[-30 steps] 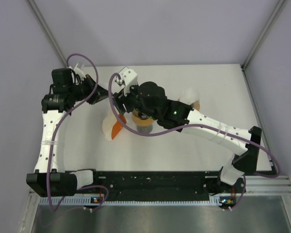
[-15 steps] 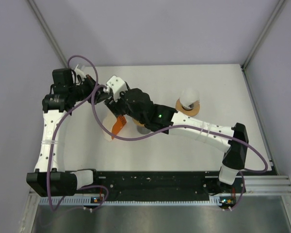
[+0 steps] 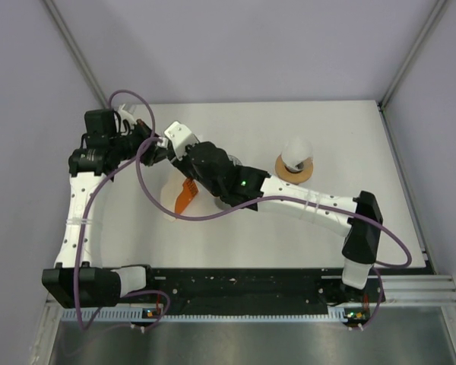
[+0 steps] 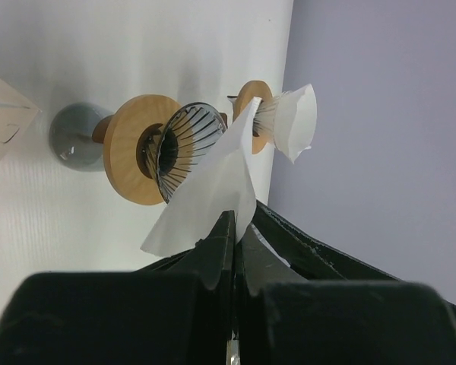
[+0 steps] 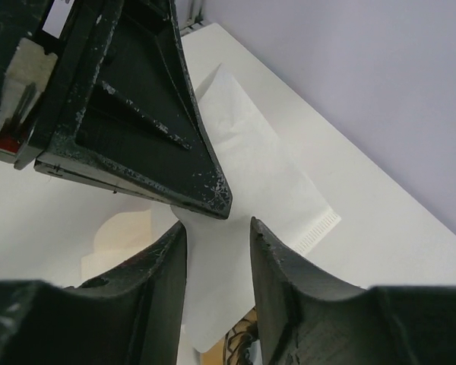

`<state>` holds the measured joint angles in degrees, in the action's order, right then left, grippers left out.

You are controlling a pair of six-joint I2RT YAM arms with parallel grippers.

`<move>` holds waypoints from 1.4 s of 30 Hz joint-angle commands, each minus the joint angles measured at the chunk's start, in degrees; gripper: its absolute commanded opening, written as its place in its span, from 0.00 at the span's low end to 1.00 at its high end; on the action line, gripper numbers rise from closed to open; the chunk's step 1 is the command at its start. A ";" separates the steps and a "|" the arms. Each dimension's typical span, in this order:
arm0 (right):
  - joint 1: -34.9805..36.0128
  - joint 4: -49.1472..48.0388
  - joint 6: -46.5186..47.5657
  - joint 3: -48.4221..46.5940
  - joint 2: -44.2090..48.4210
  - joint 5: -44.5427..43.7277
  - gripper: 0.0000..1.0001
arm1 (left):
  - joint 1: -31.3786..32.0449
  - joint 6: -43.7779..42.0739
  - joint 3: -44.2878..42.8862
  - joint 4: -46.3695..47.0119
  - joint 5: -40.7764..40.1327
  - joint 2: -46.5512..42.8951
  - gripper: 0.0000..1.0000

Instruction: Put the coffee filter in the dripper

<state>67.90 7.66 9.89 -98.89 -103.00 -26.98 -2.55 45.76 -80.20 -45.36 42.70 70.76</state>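
Since a second ago my right arm (image 3: pixel 304 201) has come down a little, staying close to the end of my left arm. At the left, my left tool (image 4: pixel 232 222) is pinched tight on the lower edge of the coffee filter (image 4: pixel 213 182), holding the folded white paper up in the air, off the surface. Just beside it, my right tool (image 5: pixel 216 226) stands narrowly parted with the same sheet showing in the gap; whether its pads touch the paper I cannot tell. Further right, the dripper (image 4: pixel 184 143), ribbed glass in a wooden collar (image 4: pixel 125 163), sits empty, so I judge the filter picked up but not yet opened or seated. At the far right a second dripper (image 3: pixel 295 163) already carries a filter. No brand, label or writing is readable anywhere.
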 commanded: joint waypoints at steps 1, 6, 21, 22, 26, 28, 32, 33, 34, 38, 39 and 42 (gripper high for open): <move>0.66 -2.04 1.80 -3.32 -1.23 -4.12 0.33 | -0.09 1.00 0.66 3.17 1.68 -0.89 0.00; 1.01 -0.45 3.03 -5.52 -2.91 -8.43 0.13 | -0.09 1.09 0.66 3.62 2.65 -0.98 0.00; -2.68 14.47 -5.48 -12.72 -2.56 -3.70 0.00 | -0.09 -8.21 -7.05 3.89 1.34 -1.42 0.59; -3.55 15.88 -6.89 -13.25 -2.21 -1.95 0.00 | -0.09 -9.62 -8.29 3.53 0.90 -1.42 0.64; -7.94 20.10 -13.56 -13.17 0.86 7.09 0.00 | 0.00 -14.11 -11.81 3.44 2.82 -1.68 0.79; -10.76 20.99 -17.69 -12.12 2.70 13.50 0.00 | 0.08 -17.18 -13.13 3.44 2.57 -2.12 0.93; -13.40 20.90 -21.84 -9.31 5.61 18.81 0.00 | 1.66 -22.46 -12.44 2.74 -6.03 -2.38 0.99; -13.49 20.73 -22.19 -9.04 6.14 18.81 0.00 | 2.02 -23.16 -11.65 2.74 -8.31 -2.21 0.99; -13.58 20.55 -22.63 -8.69 6.67 18.63 0.00 | 2.28 -23.87 -10.86 2.91 -9.72 -2.12 0.99; -13.58 18.36 -24.04 -7.37 7.73 19.68 0.00 | 6.49 -24.93 -8.22 4.75 -12.55 -1.60 0.97; -13.58 17.92 -24.21 -7.19 7.64 20.38 0.00 | 7.63 -24.84 -8.04 5.11 -12.73 -1.33 0.95; -13.58 16.86 -25.00 -6.84 7.64 22.41 0.00 | 10.62 -24.14 -7.78 5.99 -14.30 -0.01 0.90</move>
<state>53.89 27.88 -12.32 -106.78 -97.43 -8.60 4.95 23.03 -88.33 -43.31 31.94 69.63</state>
